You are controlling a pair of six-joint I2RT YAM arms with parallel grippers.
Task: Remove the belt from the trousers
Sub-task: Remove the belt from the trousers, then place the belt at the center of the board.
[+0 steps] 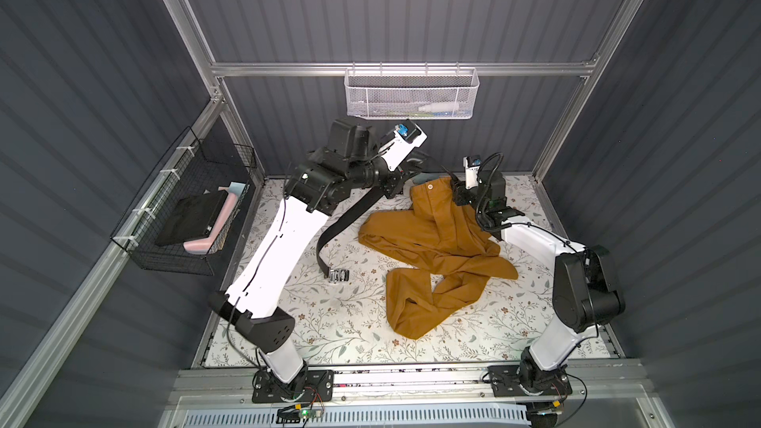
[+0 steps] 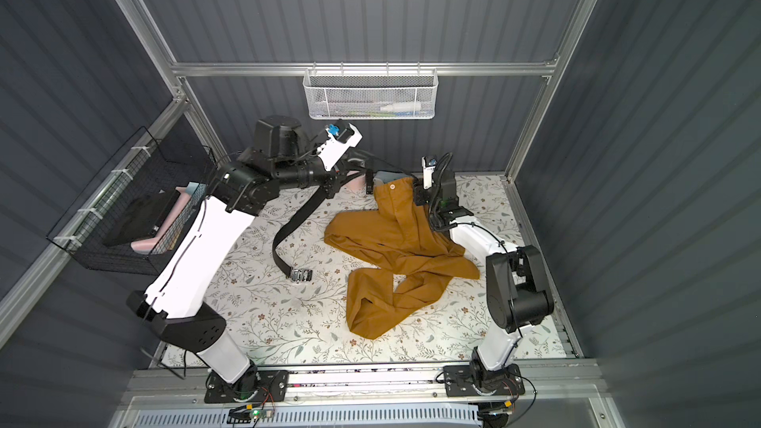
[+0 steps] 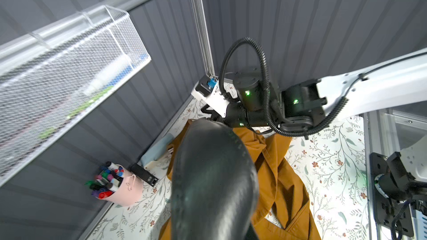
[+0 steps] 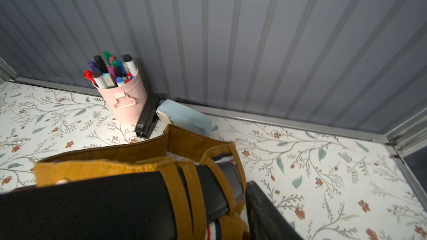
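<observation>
At the back of the table (image 1: 329,323), your left gripper (image 1: 391,190) pinches the belt (image 1: 348,218) just beside the trousers (image 1: 436,240). The strap runs forward-left to its buckle (image 1: 339,275). Its tail sits in the loops (image 4: 184,181) near the right gripper (image 1: 459,196). That one is spread. Pull leftwards.

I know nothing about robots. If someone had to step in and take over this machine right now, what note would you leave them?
Left gripper: closed on the belt partway along the strap, holding it above the table.
Right gripper: open at the waistband of the trousers, seemingly gripping nothing.
Belt: the buckle end lies free on the table. The other end is still threaded through the belt loops, as the right wrist view shows.
Done: most of the belt is out.
Left: pull the last stretch clear of the loops, probably while pinning the waistband.
</observation>
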